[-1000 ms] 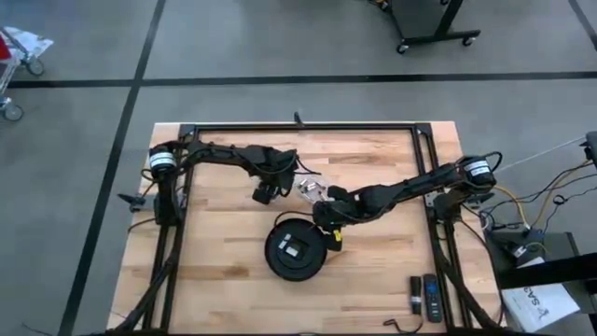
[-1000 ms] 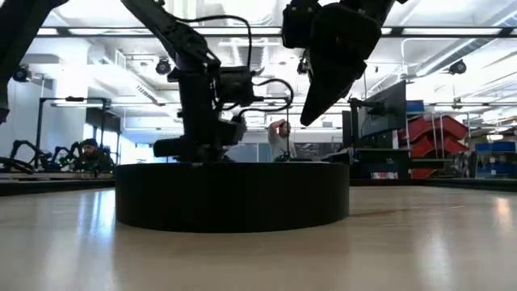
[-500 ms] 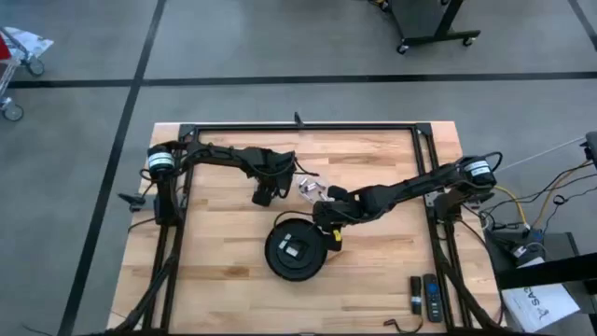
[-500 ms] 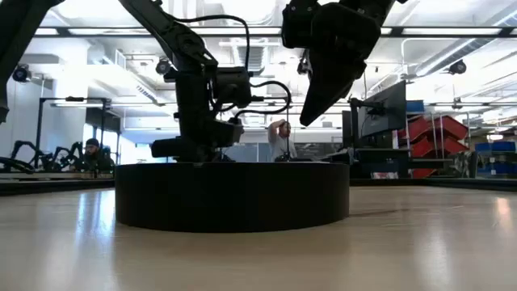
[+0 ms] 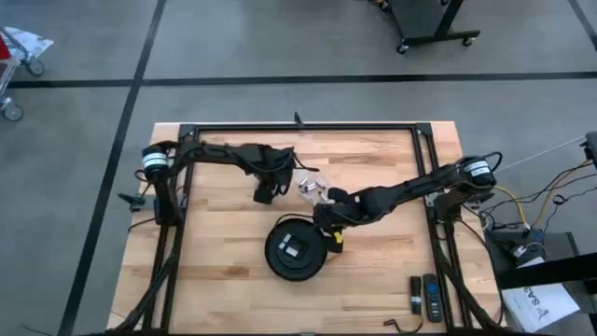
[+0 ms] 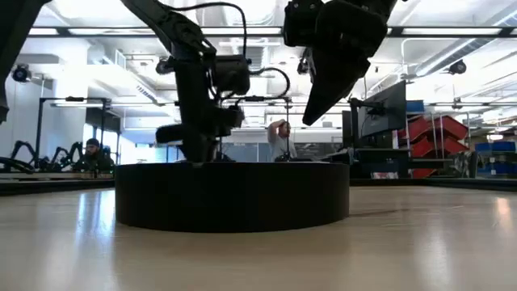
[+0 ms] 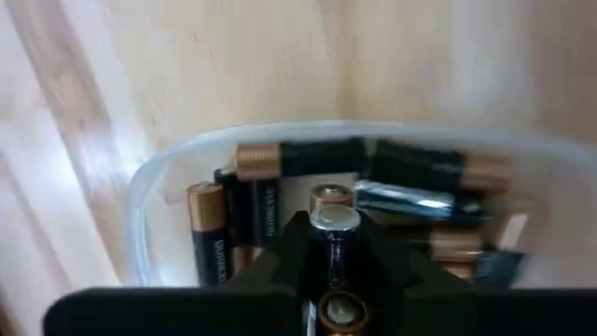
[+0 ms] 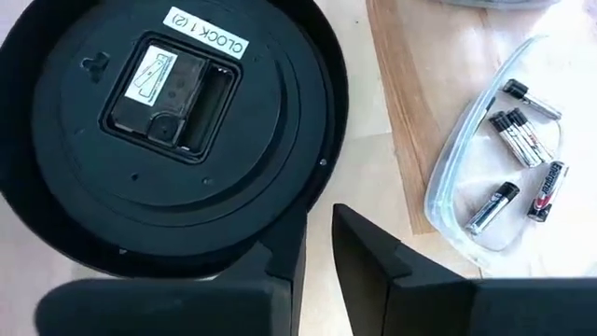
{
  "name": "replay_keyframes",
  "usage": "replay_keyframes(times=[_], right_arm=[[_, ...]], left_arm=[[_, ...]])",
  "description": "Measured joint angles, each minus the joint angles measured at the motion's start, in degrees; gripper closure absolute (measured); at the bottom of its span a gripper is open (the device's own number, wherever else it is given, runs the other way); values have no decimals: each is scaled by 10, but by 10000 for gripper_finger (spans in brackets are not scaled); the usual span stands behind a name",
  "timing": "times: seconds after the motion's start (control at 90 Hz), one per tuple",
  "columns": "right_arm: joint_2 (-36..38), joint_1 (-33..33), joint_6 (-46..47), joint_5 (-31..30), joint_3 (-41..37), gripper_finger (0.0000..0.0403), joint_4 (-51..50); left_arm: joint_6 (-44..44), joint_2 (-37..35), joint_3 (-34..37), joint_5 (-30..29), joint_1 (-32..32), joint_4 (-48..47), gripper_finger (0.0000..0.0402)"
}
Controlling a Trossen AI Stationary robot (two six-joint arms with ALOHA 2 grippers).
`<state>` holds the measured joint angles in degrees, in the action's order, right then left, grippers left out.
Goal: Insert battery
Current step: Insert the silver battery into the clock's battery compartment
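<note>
Seen from above, a black round clock (image 5: 297, 248) lies face down on the wooden bench (image 5: 224, 271). The right gripper (image 5: 333, 238) hangs at the clock's rim, while the left gripper (image 5: 265, 193) sits farther back, beside a clear tub (image 5: 312, 190).

From bench height, the clock (image 6: 233, 196) fills the middle, both arms above it.

The left wrist view shows the left gripper (image 7: 334, 271) clenched on a battery (image 7: 334, 245), above a clear container (image 7: 149, 201) of more batteries.

The right wrist view shows the right gripper (image 8: 317, 245) released over the clock's edge, its battery compartment (image 8: 173, 91) exposed, the tub of batteries (image 8: 508, 154) nearby.
</note>
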<state>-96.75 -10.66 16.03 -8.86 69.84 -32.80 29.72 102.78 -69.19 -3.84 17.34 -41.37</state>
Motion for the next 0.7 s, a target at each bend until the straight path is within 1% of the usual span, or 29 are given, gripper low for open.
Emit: replay_keyframes(times=[0.144, 0.211, 0.356, 0.489, 0.7], right_arm=[[0, -1, 0, 0, 0, 358, 0], [0, -1, 0, 0, 0, 354, 0], [0, -1, 0, -2, 0, 346, 1], [0, -2, 0, -2, 0, 343, 6], [0, -2, 1, -2, 0, 355, 10]], left_arm=[[-32, -35, 0, 74, 0, 10, 368], [-50, -49, 2, 96, 0, 19, 363], [-55, -69, 13, 95, 0, 24, 365], [-64, -71, 44, 94, 0, 46, 369], [-69, -71, 105, 93, -1, 99, 361]])
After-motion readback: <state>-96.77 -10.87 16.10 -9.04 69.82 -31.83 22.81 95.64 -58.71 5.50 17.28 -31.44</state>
